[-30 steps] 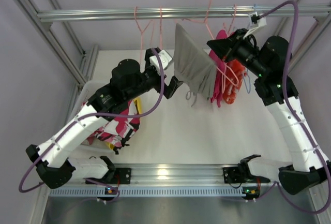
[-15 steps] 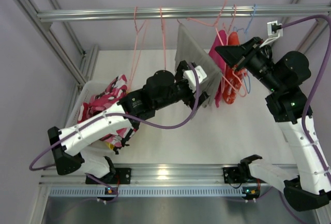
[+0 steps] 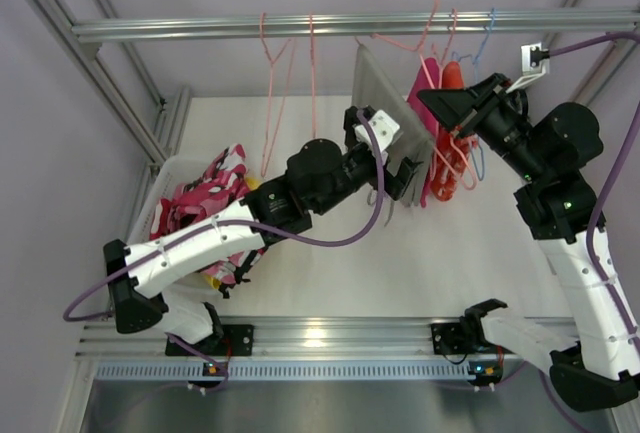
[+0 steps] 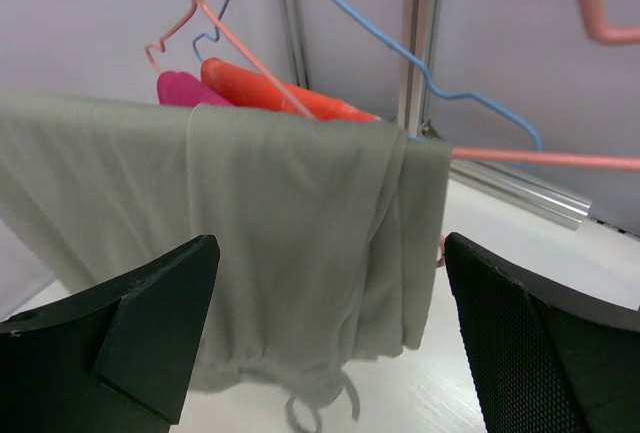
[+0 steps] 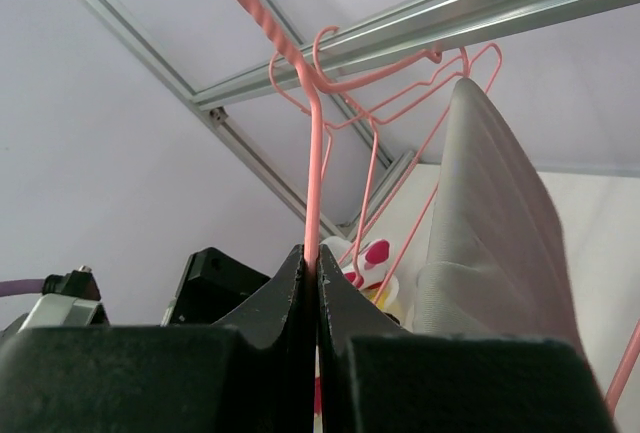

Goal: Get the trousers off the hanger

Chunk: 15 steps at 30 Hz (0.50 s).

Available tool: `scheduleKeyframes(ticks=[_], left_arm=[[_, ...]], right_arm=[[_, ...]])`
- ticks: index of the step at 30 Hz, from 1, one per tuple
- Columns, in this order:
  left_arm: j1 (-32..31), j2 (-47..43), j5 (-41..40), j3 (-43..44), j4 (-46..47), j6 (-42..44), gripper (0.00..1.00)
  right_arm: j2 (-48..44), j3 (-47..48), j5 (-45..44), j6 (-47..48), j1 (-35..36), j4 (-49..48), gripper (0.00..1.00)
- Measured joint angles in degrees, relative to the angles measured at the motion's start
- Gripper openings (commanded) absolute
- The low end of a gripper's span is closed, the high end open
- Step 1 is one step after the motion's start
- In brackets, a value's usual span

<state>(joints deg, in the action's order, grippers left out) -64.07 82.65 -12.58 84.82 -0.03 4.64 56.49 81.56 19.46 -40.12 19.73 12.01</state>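
The right gripper [image 5: 317,298] is clamped shut on the shoulder wire of a pink hanger [image 5: 312,153], holding it up beside the rail [image 3: 300,25]. The grey trousers [image 4: 280,233] hang folded over this hanger's bar, above the tabletop [image 3: 400,263]. The left gripper [image 4: 330,323] reaches in at their lower half with its jaws wide apart, one finger on each side of the cloth; whether they touch it cannot be told. Just behind the grey pair, magenta trousers [image 4: 185,88] and orange trousers [image 4: 280,93] hang on other hangers, next to a blue hanger [image 4: 400,48]. At the left side of the tabletop, patterned trousers [image 3: 205,198] lie heaped in a white bin [image 3: 162,175].
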Motion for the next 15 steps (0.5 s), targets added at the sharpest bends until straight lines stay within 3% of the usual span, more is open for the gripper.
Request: scheduleKeyframes(ticks=[8, 15], left_arm=[[-2.78, 2.82, -2.14, 1.86, 3.04, 0.00, 0.99], [-2.40, 5.88, -7.93, 4.24, 3.52, 1.31, 0.93]], right_arm=[[-0.13, -0.37, -0.35, -0.20, 0.68, -0.13, 0.00], [-0.31, -0.52, -0.37, 0.00, 0.79, -0.13, 0.00]])
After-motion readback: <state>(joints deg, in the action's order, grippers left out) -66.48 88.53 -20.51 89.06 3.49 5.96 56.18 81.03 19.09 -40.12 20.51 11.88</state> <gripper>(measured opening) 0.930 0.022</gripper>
